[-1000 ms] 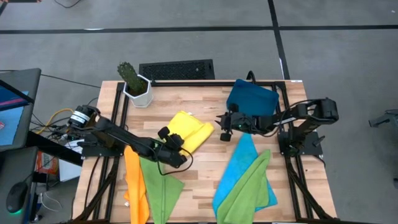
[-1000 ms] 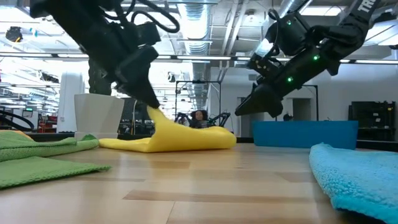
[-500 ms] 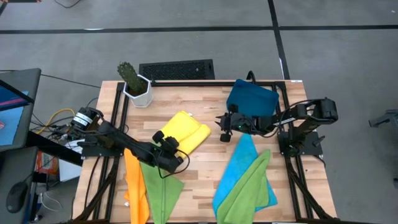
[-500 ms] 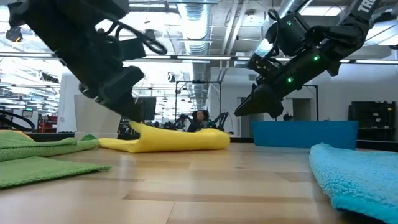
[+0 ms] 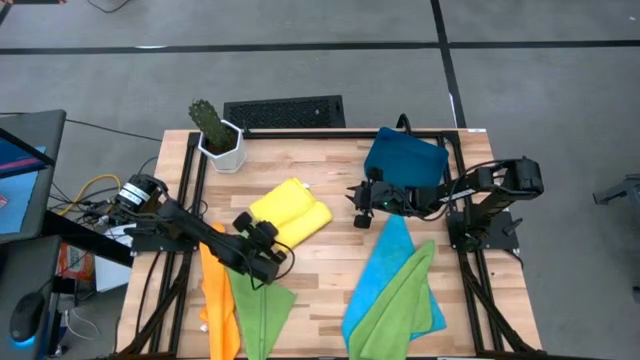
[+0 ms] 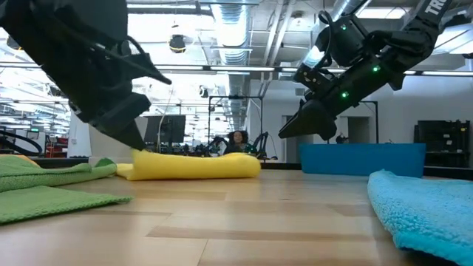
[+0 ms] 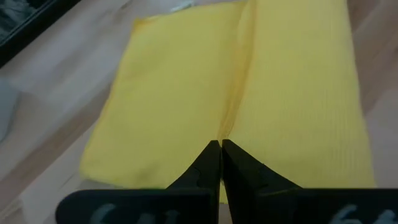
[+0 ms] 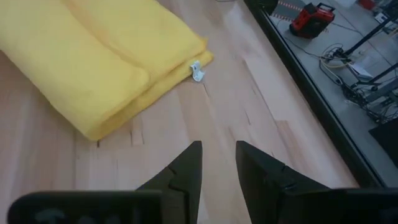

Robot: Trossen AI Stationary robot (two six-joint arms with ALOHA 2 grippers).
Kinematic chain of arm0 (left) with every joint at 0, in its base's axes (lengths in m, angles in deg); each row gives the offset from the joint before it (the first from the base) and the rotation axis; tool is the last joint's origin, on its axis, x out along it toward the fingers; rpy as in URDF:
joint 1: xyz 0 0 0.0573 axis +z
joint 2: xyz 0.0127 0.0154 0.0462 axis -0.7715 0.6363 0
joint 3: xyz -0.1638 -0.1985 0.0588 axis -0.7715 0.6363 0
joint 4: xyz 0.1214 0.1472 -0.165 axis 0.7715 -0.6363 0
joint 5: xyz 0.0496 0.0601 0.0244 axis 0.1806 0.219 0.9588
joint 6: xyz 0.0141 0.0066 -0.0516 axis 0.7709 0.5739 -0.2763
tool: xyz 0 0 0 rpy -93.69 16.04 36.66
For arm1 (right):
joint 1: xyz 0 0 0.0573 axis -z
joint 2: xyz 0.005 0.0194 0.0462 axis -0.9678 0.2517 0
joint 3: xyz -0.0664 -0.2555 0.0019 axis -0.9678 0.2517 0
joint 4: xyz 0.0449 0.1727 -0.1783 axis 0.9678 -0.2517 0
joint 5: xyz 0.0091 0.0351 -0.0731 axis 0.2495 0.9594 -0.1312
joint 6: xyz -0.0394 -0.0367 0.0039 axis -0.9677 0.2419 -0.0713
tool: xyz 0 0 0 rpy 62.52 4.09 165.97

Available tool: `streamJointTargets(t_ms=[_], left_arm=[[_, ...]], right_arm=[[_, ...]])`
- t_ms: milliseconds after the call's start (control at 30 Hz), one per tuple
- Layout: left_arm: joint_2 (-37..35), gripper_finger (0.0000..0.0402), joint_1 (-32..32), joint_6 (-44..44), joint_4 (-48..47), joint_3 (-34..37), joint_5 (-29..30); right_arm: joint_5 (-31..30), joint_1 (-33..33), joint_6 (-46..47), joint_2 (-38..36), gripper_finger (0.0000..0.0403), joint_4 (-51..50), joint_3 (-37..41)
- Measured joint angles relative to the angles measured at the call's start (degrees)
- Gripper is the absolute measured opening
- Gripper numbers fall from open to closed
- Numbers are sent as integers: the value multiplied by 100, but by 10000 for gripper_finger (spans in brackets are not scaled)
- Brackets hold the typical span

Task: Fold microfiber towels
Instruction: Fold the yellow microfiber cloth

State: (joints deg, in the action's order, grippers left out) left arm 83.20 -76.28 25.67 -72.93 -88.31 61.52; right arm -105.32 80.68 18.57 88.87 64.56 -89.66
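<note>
The yellow towel (image 5: 290,207) lies folded on the table's middle, and shows in the low view (image 6: 199,164). My left gripper (image 5: 260,226) is shut at the towel's near-left end (image 6: 137,145). My right gripper (image 5: 356,205) hangs open and empty above the table, to the right of the yellow towel (image 8: 93,68). An orange towel (image 5: 218,290) and a lime green towel (image 5: 258,300) lie at the near left. A bright blue towel (image 5: 388,265) with a second green towel (image 5: 400,300) on it lies at the near right. My left gripper is shut on the yellow towel's near-left edge (image 7: 208,132), where a crease runs up to the fingertips. The fingers slant down from the table's near-left side. How many layers they have, I cannot tell. The towel lies on the table.
A rigid dark-blue tray (image 5: 405,158) sits at the far right, just behind my right gripper. A potted cactus (image 5: 218,135) stands at the far left corner, and a keyboard (image 5: 285,112) lies beyond the far edge. Bare wood shows between the towel groups (image 5: 320,270).
My left gripper has gone down and toward the table's left edge with the yellow towel's end. That end, lifted a second ago, now lies low on the table, and the whole towel has slid a little to the left.
</note>
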Motion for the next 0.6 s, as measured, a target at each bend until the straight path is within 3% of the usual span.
streamJointTargets(t_ms=[167, 600], left_arm=[[1, 0, -22, -239, -365, 0, 0], [312, 0, -19, -382, -286, 115, -165]], right_arm=[[0, 0, 0, 2, 122, 28, 0], [13, 0, 2, 4, 122, 44, -2]])
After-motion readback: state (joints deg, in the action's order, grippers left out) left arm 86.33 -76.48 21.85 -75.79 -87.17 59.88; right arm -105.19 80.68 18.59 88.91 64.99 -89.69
